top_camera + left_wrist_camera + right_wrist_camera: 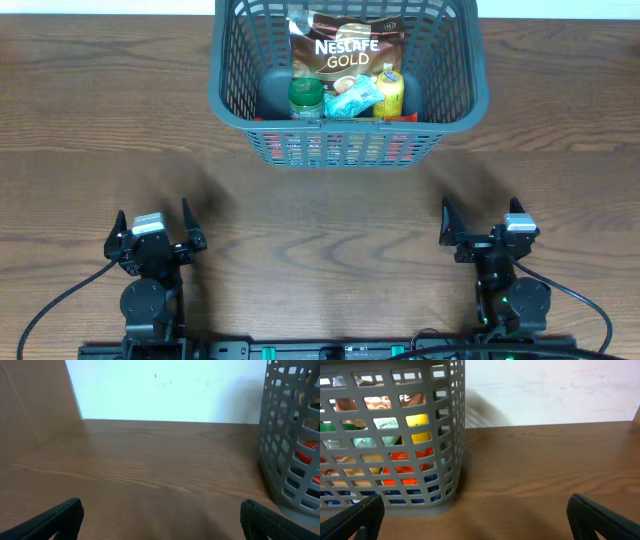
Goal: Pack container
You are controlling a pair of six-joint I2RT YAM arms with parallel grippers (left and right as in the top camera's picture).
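The container [225, 95], a dark grey lattice basket, stands at the table's far middle. Inside it I see a brown Nescafe Gold pouch [345, 50], a green-capped bottle [306, 97], a light blue packet [352, 98] and a yellow bottle [388, 92]. Red and blue packaging shows through its front wall. My left gripper [153, 226] rests open near the front left, well short of the basket. My right gripper [484, 221] rests open at the front right. In the left wrist view the container [290, 435] is at the right edge; in the right wrist view the container [395, 440] fills the left half.
Bare wooden table [320, 210] lies between both grippers and the basket. A white wall [170, 390] rises behind the table's far edge. Black cables trail from both arm bases at the front edge.
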